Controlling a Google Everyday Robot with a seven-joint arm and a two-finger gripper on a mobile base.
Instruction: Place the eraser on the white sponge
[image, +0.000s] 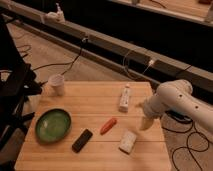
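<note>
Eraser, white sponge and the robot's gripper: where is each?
eraser (82, 140), camera view, middle of its black top.
white sponge (128, 141), camera view, middle of its top.
gripper (146, 123), camera view, its tip, over the table (92, 100) near the right edge.

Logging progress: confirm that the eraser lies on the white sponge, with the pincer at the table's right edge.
Wrong: the camera view shows the eraser lying on the table, apart from the white sponge. The pincer is indeed at the table's right edge.
</note>
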